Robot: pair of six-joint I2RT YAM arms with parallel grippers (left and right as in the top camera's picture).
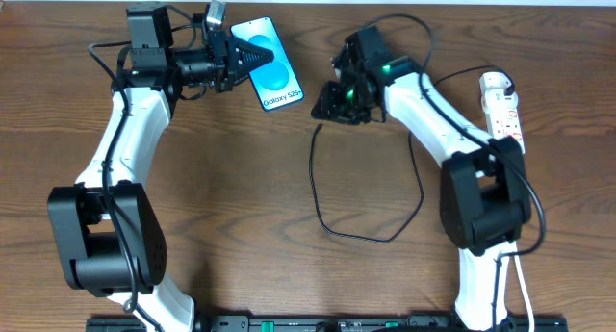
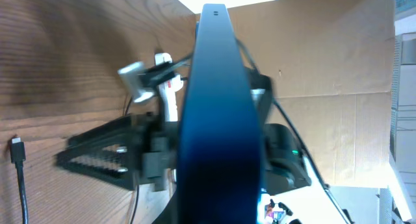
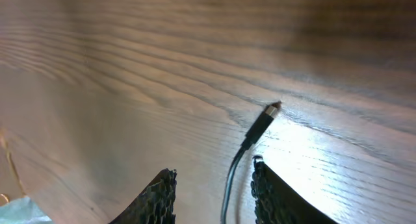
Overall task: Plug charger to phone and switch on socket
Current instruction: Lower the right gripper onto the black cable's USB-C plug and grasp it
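Note:
My left gripper (image 1: 241,58) is shut on the left edge of the phone (image 1: 272,77), whose blue screen reads "Galaxy S25". In the left wrist view the phone (image 2: 218,107) shows edge-on and fills the middle. My right gripper (image 1: 329,101) is open, just right of the phone. The charger cable (image 1: 312,173) loops over the table below it. In the right wrist view the cable's connector tip (image 3: 263,120) lies on the wood just ahead of the open fingers (image 3: 211,185), with the cable running between them. The socket (image 1: 504,106) lies at the far right; the charger's plug is hidden.
The right arm's white links cross between the cable loop and the socket. A white cord runs down at the bottom right (image 1: 525,293). In the left wrist view the connector tip (image 2: 17,149) lies on the wood left of the right gripper (image 2: 97,156).

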